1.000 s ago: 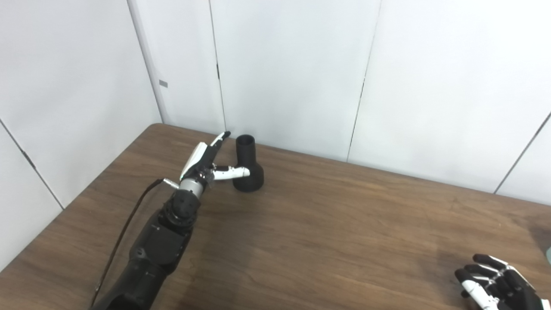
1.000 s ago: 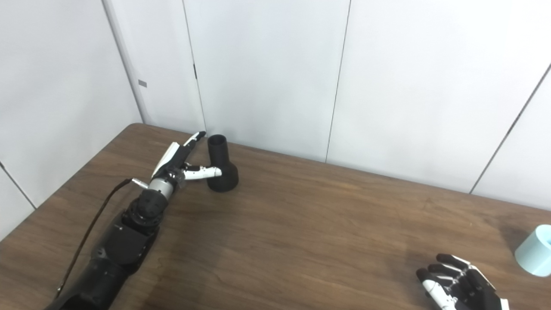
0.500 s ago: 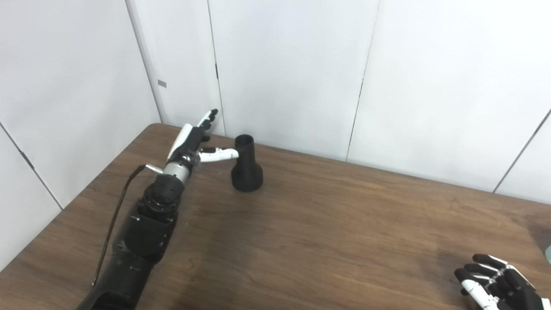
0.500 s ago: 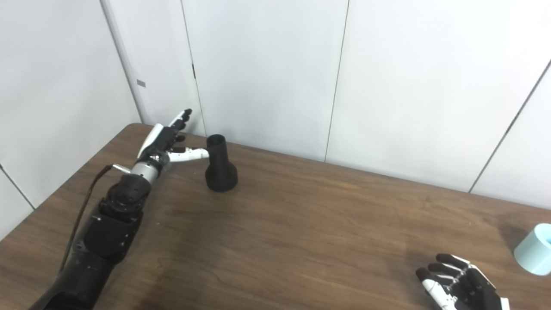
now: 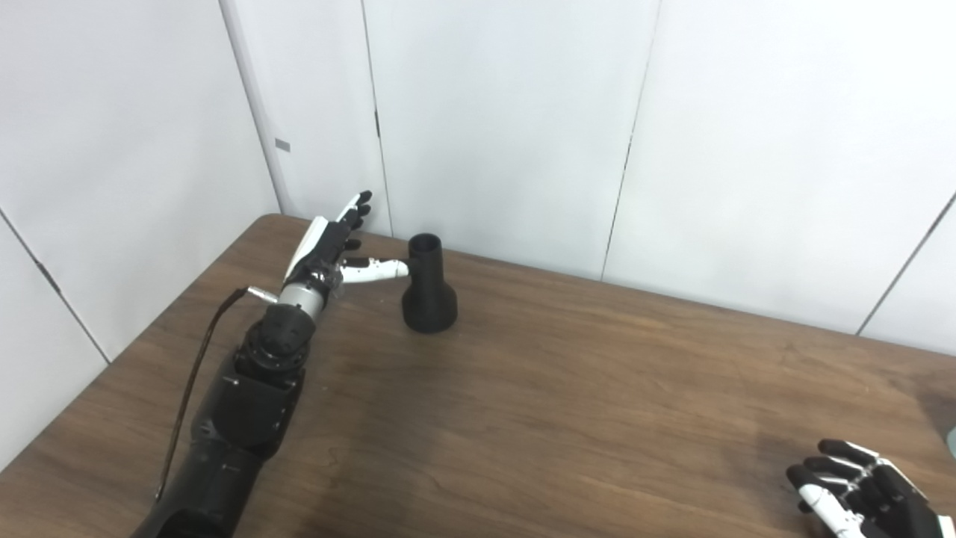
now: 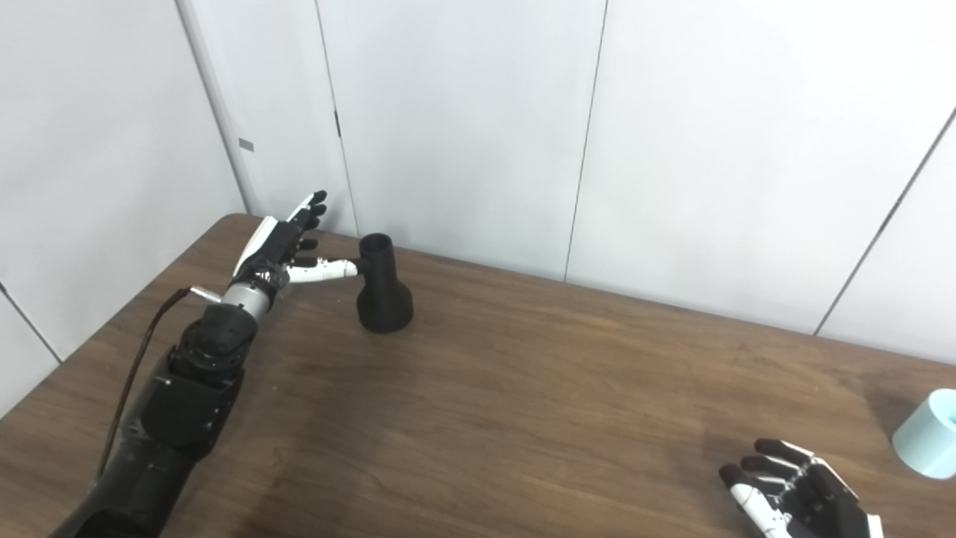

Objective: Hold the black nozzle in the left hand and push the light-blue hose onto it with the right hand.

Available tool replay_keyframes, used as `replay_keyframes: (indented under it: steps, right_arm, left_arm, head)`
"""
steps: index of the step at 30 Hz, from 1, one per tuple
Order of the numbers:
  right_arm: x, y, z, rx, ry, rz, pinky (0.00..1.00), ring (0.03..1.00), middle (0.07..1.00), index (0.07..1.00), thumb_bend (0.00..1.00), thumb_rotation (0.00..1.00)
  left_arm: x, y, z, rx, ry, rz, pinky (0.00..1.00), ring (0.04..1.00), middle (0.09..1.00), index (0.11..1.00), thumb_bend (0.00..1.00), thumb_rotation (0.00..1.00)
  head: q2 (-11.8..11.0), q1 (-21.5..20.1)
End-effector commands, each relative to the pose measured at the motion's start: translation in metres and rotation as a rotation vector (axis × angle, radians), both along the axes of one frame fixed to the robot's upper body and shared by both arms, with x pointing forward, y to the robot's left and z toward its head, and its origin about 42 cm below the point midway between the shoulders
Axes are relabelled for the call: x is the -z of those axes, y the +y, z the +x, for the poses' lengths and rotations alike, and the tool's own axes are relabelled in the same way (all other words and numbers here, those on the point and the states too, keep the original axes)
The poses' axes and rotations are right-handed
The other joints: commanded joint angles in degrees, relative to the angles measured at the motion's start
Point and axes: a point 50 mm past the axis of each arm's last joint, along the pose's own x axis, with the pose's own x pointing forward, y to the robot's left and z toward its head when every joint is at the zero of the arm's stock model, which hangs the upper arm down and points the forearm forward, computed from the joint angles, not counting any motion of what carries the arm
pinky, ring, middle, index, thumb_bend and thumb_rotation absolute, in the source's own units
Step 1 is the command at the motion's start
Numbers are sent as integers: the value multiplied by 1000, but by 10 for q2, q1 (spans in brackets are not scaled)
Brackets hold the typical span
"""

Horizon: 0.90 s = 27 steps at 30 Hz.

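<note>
The black nozzle [image 5: 428, 288] stands upright on the bench [image 5: 567, 403], wide base down and open neck up, near the far edge and just in front of the white wall panels [image 5: 508, 119]. The left hand [image 5: 332, 246] is beside it on the left, raised above the surface, fingers extended and spread toward the wall. Its thumb [image 5: 377, 269] points sideways at the nozzle neck; the tip lies at the neck, but actual contact cannot be confirmed. The hand holds nothing.

The left arm [image 5: 254, 396] runs along the left side of the bench, inside the left edge. A broad area of bare surface lies between the nozzle and the near right corner.

The right hand [image 6: 795, 501] is at the bottom right, low over the bench, fingers apart and lightly curled, empty. It is partly cut off by the frame edge. The light-blue hose [image 6: 928, 435] lies just beyond it at the right border of the right eye view; only one end is visible. In the left eye view merely a sliver of it shows.
</note>
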Motion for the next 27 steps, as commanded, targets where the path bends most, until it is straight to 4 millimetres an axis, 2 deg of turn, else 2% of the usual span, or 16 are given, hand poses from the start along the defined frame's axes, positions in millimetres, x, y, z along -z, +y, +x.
replay_keyframes:
  steps: [1, 4, 8, 9, 10, 15, 20, 22, 27]
  right_arm:
    - [-19, -1, 3, -12, -83, -18, 303, 388, 495, 534, 505, 0]
    - [-19, -1, 3, -9, -81, -12, 306, 391, 495, 532, 506, 0]
    - [-19, -1, 3, -7, -79, -14, 304, 392, 496, 530, 506, 0]
    - [-20, 0, 3, -4, -77, -14, 304, 393, 498, 529, 506, 0]
    - [-20, 0, 3, -2, -77, -16, 301, 392, 500, 528, 506, 0]
    - [-20, 0, 3, -5, -78, -12, 292, 389, 498, 531, 505, 0]
    - [-22, 0, 2, -9, -82, -26, 294, 388, 494, 534, 505, 0]
    - [-22, 0, 2, -11, -82, -21, 299, 389, 493, 535, 505, 0]
    - [-23, 0, 2, -8, -82, -20, 303, 390, 493, 532, 506, 0]
  left_arm:
    - [-30, 2, 6, 0, -92, 36, 877, 968, 970, 1000, 1000, 263]
    - [-28, 0, 7, 16, -81, 32, 875, 971, 975, 1000, 1000, 264]
    - [-25, -1, 7, 48, -55, 25, 928, 989, 998, 1000, 1000, 295]
    - [-24, -1, 6, 59, -50, 29, 865, 948, 999, 1000, 1000, 307]
    - [-24, -1, 6, 69, -44, 32, 861, 945, 1000, 1000, 1000, 316]
    - [-20, -3, 6, 99, -28, -18, 956, 996, 993, 1000, 1000, 304]
    - [-16, -5, 5, 100, -18, -16, 952, 980, 962, 1000, 1000, 303]
    - [-13, -6, 4, 102, -12, -22, 988, 989, 966, 1000, 1000, 297]
    - [1, -7, 1, 82, 35, -8, 995, 999, 973, 1000, 988, 283]
  head:
    - [0, 0]
    - [1, 0]
    - [1, 1]
    - [1, 1]
    - [2, 1]
    - [2, 1]
    - [4, 1]
    - [4, 1]
    - [7, 2]
